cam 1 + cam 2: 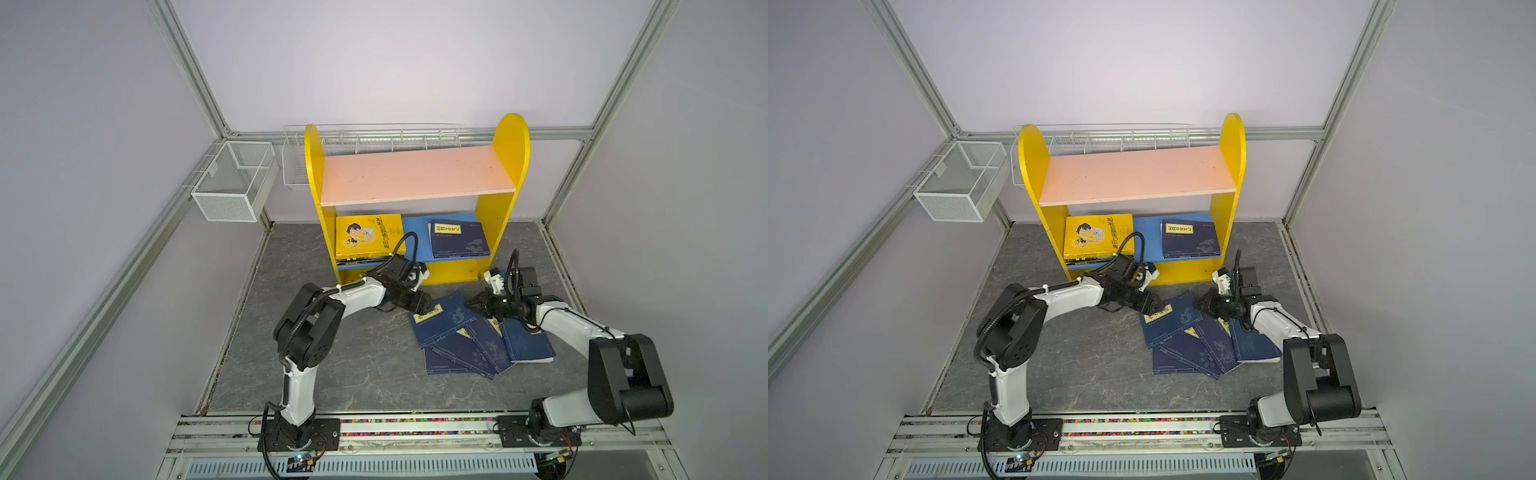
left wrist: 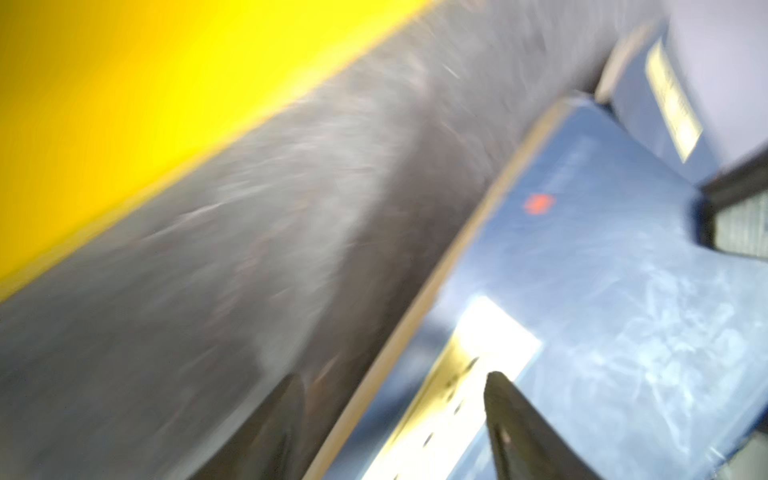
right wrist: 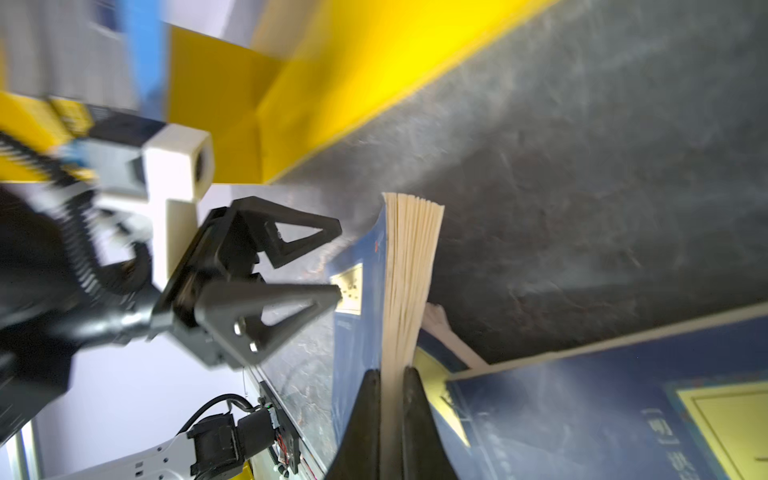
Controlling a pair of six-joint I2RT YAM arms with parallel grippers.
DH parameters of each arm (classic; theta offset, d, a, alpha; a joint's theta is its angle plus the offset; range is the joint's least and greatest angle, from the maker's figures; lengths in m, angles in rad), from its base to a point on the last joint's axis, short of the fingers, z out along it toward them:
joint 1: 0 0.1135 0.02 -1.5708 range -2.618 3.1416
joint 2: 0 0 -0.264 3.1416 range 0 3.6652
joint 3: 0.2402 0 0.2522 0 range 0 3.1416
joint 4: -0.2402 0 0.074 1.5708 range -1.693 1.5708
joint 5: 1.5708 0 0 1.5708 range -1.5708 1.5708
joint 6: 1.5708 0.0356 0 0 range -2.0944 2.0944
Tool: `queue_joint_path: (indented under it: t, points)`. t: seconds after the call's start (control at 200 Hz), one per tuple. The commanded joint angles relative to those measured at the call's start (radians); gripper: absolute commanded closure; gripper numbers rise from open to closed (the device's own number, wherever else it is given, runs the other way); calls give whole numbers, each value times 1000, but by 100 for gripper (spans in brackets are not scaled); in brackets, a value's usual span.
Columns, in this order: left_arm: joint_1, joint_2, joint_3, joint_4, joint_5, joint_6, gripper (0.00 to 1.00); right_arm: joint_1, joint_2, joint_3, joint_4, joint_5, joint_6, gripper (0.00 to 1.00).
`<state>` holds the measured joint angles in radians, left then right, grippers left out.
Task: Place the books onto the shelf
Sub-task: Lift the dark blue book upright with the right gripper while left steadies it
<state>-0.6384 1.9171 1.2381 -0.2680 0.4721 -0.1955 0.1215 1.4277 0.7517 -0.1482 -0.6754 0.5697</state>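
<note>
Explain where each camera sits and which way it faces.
Top views: side by side, high above the arms' bases, facing down at shelf, books and table; left arm and right arm show whole.
Left wrist: on the left arm, facing along its open jaws onto a navy book.
Right wrist: on the right arm, facing along the right jaws, shut on that book's pages, toward the left jaws.
Shared: both wrist views show that book and the shelf's yellow base.
</note>
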Motion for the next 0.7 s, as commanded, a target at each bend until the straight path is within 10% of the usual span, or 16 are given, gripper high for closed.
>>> queue_joint_path:
  t: [0.0, 0.695]
  points:
    - [86, -114, -79, 105, 143, -119, 23, -23, -50, 24, 83, -86, 29, 94]
    - [117, -226, -264, 333, 514, -251, 3, -38, -190, 23, 337, -179, 201, 94]
